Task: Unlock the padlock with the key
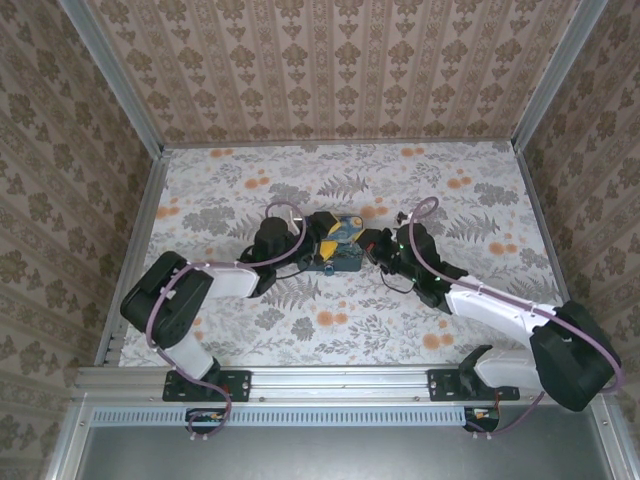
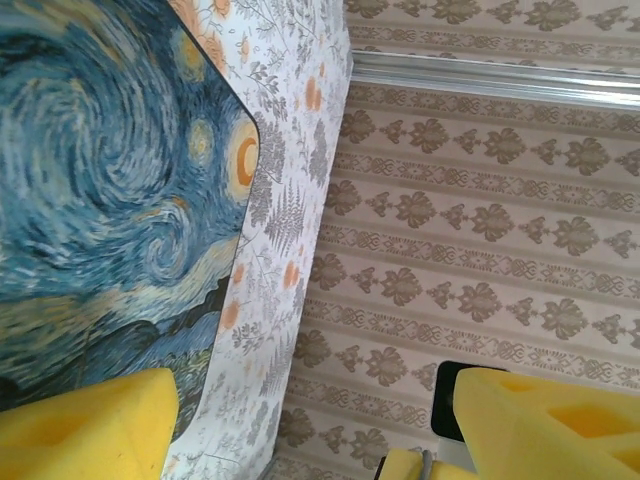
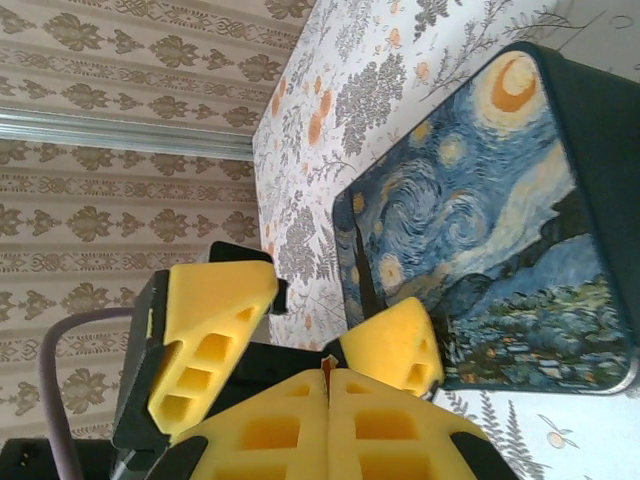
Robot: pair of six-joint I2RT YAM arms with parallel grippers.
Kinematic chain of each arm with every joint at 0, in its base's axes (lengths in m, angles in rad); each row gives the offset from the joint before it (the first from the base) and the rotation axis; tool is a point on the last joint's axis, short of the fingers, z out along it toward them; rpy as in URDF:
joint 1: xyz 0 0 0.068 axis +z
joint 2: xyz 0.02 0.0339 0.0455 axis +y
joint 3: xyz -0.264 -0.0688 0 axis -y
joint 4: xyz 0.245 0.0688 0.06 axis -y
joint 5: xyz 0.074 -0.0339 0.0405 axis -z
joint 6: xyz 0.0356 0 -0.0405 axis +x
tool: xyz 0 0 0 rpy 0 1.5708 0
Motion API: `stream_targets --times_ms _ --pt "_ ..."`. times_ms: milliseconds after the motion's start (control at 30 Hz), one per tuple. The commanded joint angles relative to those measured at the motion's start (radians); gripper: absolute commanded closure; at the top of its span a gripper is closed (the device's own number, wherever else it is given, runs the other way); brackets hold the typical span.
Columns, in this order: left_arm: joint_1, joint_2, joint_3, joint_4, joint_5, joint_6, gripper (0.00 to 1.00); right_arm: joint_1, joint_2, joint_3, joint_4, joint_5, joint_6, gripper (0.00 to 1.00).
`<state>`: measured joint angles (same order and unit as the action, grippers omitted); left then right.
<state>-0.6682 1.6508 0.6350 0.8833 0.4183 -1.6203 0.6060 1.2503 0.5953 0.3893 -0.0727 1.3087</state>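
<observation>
The padlock is hard to make out: in the top view a small dark blue bit (image 1: 329, 266) at the near side of the painted box (image 1: 345, 237) may be it, too small to confirm. It lies just beside the left gripper (image 2: 310, 425) and a little apart from the right gripper (image 3: 328, 385). The box lies shut near the middle of the table (image 1: 450, 320), its starry lid up, and whatever is inside is hidden. The left wrist view cuts off part of the lid. The left gripper's yellow fingers (image 2: 90, 435) stand wide apart. One lies over the lid's edge and the other is over the box too. The right gripper, on the side of the box toward the table's right edge, has its fingers pressed together. A thin dark sliver (image 3: 325, 368) shows in the seam at their tips, and whether it is the key cannot be told.
</observation>
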Motion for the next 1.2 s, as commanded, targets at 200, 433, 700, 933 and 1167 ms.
stream_targets --times_ms 200,433,700,933,1167 --pt "-0.02 0.02 -0.03 0.137 -0.057 -0.12 0.21 0.04 0.103 0.111 0.101 0.044 0.042 1.0" --pt "-0.028 0.001 -0.052 0.189 -0.094 -0.18 0.22 0.063 0.183 0.139 0.146 0.048 0.06 1.0" --pt "-0.031 0.003 -0.058 0.252 -0.118 -0.218 0.31 0.078 0.214 0.132 0.177 0.055 0.075 1.0" --pt "-0.029 -0.004 -0.066 0.234 -0.129 -0.195 0.34 0.078 0.191 0.115 0.172 0.065 0.071 1.0" --pt "-0.024 0.003 -0.08 0.232 -0.138 -0.178 0.42 0.078 0.17 0.09 0.166 0.078 0.069 1.0"
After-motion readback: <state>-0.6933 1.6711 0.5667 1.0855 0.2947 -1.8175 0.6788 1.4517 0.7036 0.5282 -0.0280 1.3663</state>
